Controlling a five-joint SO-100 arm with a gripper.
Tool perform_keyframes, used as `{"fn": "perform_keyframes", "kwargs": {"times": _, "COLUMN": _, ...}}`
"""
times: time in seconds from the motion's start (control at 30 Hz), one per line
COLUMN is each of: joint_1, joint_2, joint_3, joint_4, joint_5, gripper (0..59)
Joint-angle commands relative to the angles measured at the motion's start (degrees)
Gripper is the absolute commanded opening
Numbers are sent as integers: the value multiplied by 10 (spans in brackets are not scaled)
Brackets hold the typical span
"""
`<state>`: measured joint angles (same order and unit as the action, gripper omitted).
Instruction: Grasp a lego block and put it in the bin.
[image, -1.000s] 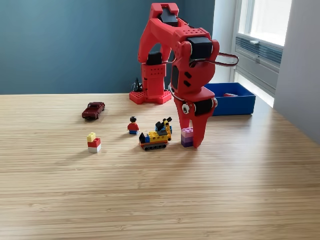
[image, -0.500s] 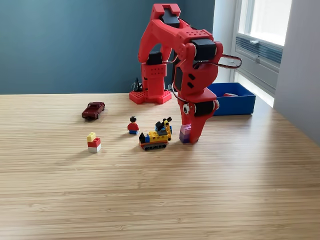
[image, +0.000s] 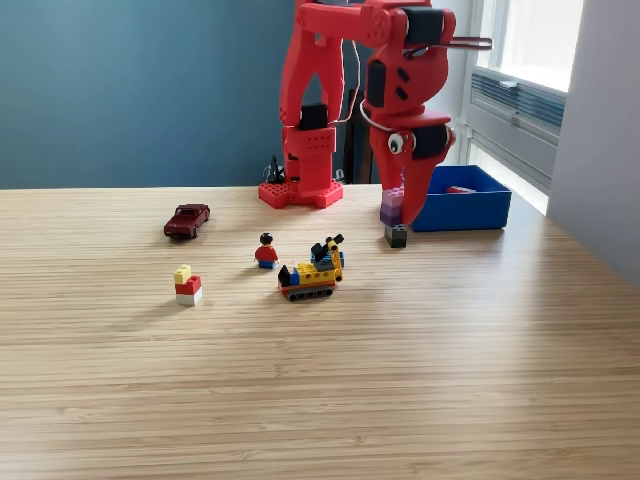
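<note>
My red gripper (image: 401, 212) hangs above the table in the exterior view, shut on a pink and purple lego block (image: 391, 206). The block is lifted clear of the wood. The bin (image: 470, 212), a low blue box, stands just to the right of the gripper at the back of the table, and a small red piece (image: 460, 189) lies inside it. Directly below the held block, a small dark block (image: 397, 236) rests on the table.
A yellow and blue tracked lego vehicle (image: 312, 272), a minifigure (image: 266, 251), a dark red toy car (image: 187, 220) and a yellow-red-white brick stack (image: 187, 286) stand to the left. The arm's base (image: 301, 190) sits at the back. A wall edge closes the right side.
The gripper has risen from the table beside the tracked vehicle and swung back and right toward the bin, carrying the pink and purple block. A small dark block now shows beneath it.
</note>
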<state>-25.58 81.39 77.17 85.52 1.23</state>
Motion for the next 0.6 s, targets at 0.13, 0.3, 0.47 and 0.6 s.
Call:
{"fn": "perform_keyframes", "kwargs": {"times": 0.13, "joint_1": -98, "joint_2": 164, "joint_3": 49, "joint_4": 12, "joint_5": 11, "gripper": 0}}
{"fn": "perform_keyframes", "kwargs": {"times": 0.3, "joint_1": -182, "joint_2": 172, "joint_3": 47, "joint_4": 21, "joint_5": 41, "gripper": 0}}
{"fn": "perform_keyframes", "kwargs": {"times": 0.47, "joint_1": -286, "joint_2": 171, "joint_3": 40, "joint_4": 20, "joint_5": 71, "gripper": 0}}
{"fn": "perform_keyframes", "kwargs": {"times": 0.6, "joint_1": -364, "joint_2": 170, "joint_3": 40, "joint_4": 20, "joint_5": 83, "gripper": 0}}
